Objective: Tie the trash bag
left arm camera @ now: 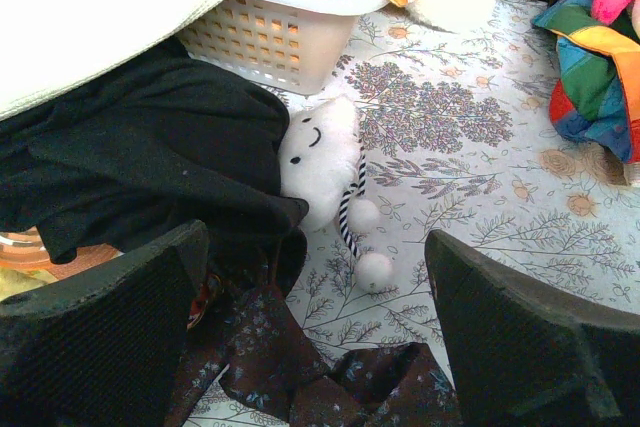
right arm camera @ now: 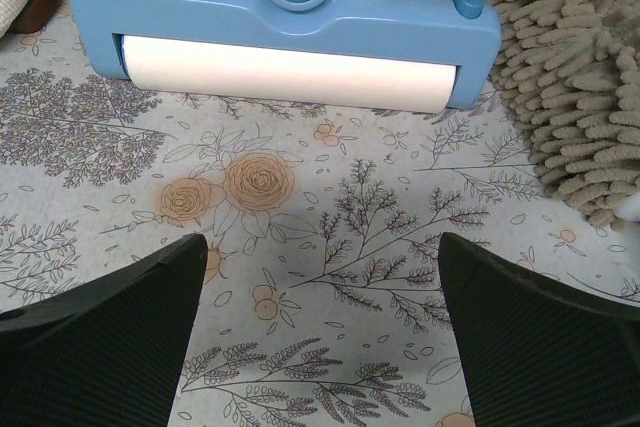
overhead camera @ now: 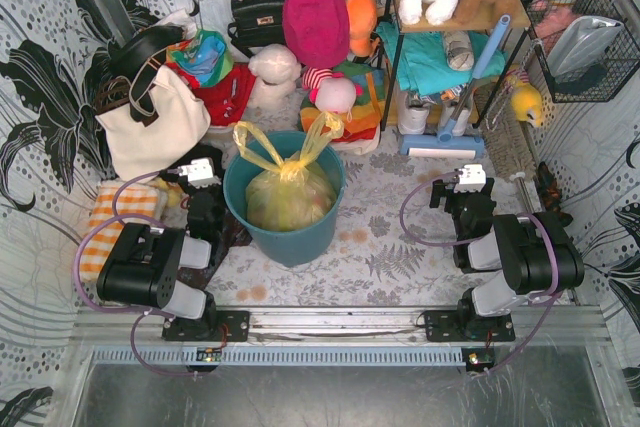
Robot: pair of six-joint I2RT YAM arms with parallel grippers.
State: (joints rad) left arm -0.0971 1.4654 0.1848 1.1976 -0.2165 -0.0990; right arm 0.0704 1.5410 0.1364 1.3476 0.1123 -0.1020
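The yellow-green trash bag (overhead camera: 290, 192) sits inside the teal round bin (overhead camera: 286, 232) at the table's middle. Its top is gathered into a knot with two ears sticking up. My left gripper (overhead camera: 200, 179) rests left of the bin, apart from the bag. In the left wrist view it (left arm camera: 315, 332) is open and empty above dark patterned cloth (left arm camera: 330, 377). My right gripper (overhead camera: 463, 185) rests right of the bin. In the right wrist view it (right arm camera: 320, 327) is open and empty over the floral tablecloth. The bag shows in neither wrist view.
A cream tote bag (overhead camera: 150, 122) stands at the left. A white basket (left arm camera: 270, 32), black cloth (left arm camera: 150, 167) and a small white plush (left arm camera: 320, 162) lie by the left gripper. A blue lint roller (right arm camera: 285, 37) and a shaggy mop head (right arm camera: 580, 77) lie ahead of the right gripper. Plush toys fill the back.
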